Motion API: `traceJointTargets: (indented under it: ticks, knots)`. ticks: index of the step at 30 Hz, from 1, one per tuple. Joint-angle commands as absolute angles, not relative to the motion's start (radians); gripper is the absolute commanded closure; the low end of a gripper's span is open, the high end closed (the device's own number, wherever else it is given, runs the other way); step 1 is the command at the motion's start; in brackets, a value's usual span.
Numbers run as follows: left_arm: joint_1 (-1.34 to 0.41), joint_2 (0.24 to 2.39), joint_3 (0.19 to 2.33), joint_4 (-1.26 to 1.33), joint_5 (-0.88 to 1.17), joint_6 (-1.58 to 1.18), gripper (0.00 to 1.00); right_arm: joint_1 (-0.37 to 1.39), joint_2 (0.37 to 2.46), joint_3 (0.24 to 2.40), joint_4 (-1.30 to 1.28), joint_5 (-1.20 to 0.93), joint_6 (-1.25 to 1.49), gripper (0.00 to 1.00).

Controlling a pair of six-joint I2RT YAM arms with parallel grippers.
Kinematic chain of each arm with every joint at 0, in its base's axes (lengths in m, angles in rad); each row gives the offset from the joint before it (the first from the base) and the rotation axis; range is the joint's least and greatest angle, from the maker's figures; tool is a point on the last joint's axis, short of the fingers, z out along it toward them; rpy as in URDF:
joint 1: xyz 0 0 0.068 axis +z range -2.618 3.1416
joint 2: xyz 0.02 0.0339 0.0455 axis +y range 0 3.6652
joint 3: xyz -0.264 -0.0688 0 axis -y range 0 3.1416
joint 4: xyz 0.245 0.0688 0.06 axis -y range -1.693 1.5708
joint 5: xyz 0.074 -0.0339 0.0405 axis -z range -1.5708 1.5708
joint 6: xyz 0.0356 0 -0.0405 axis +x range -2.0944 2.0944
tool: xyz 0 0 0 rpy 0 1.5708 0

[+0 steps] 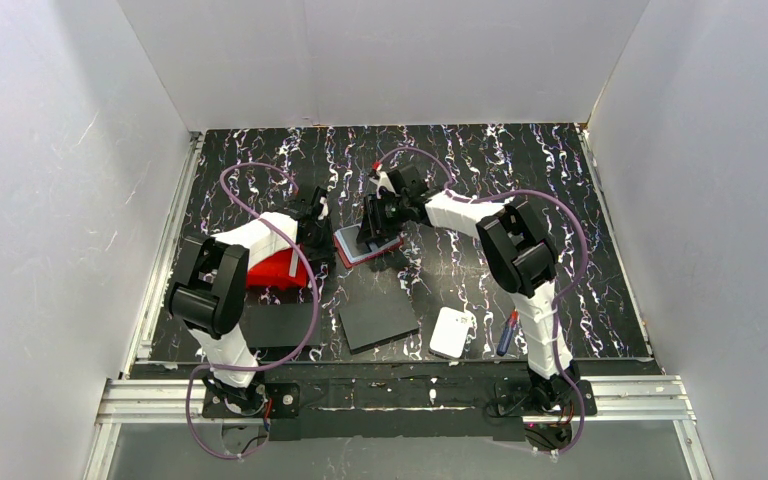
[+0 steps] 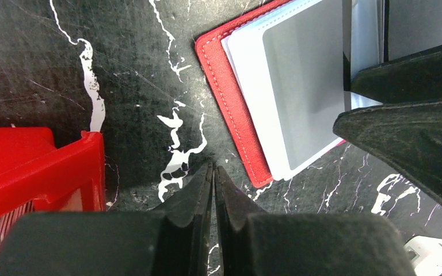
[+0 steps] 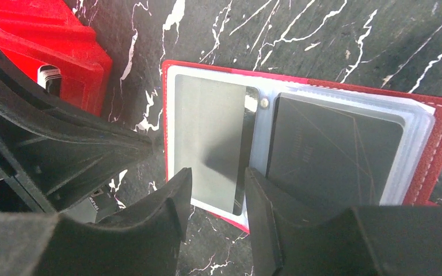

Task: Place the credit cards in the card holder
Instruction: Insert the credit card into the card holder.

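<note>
1. A black table with white marbled veins (image 1: pixel 520 180) stands walled in white on three sides.
2. A bright red open-topped plastic bin (image 1: pixel 278 272) sits toward the table's left edge, under the left arm.
3. Two flat black rectangular sheets (image 1: pixel 378 320) lie near the table's near edge.
4. A red folding card holder (image 3: pixel 437 126) lies open and flat around the table's middle, just beside the bin, with its clear sleeves facing up.
5. A pale grey stiff rectangular credit card (image 3: pixel 207 129) lies on the sleeve page nearer the bin. A dark card (image 3: pixel 334 149) fills the other page.
6. The right claw (image 3: pixel 214 181) hangs over the pale card's edge, fingers spread, pinching nothing.
7. The left claw (image 2: pixel 213 172) is pressed together and empty, over bare table between bin and holder.
</note>
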State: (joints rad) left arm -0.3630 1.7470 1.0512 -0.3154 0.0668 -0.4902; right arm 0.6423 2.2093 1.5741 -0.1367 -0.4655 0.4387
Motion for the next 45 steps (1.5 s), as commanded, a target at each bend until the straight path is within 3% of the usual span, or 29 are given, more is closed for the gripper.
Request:
traceJointTargets:
  ticks: [1, 12, 21, 27, 30, 34, 45]
  knots:
    - [-0.360, 1.759, 1.086, -0.318, 0.067, -0.482, 0.96, 0.656, 2.228, 1.595, -0.166, -0.401, 0.432, 0.51]
    - [-0.359, 1.760, 1.087, -0.313, 0.075, -0.473, 0.96, 0.654, 2.244, 1.571, 0.025, -0.641, 0.505, 0.54]
    - [-0.359, 1.659, 1.094, -0.365, 0.121, -0.471, 0.91, 0.655, 2.156, 1.600, -0.191, -0.468, 0.338, 0.50]
    - [-0.359, 1.571, 1.078, -0.377, 0.173, -0.503, 0.87, 0.678, 2.140, 1.612, -0.213, -0.460, 0.321, 0.48]
    - [-0.360, 1.549, 1.066, -0.372, 0.183, -0.516, 0.86, 0.683, 2.145, 1.614, -0.200, -0.465, 0.331, 0.52]
    - [-0.360, 1.546, 1.047, -0.354, 0.195, -0.538, 0.86, 0.684, 2.154, 1.623, -0.190, -0.472, 0.347, 0.68]
    - [-0.356, 1.546, 1.032, -0.333, 0.206, -0.560, 0.86, 0.689, 2.155, 1.622, -0.185, -0.471, 0.347, 0.69]
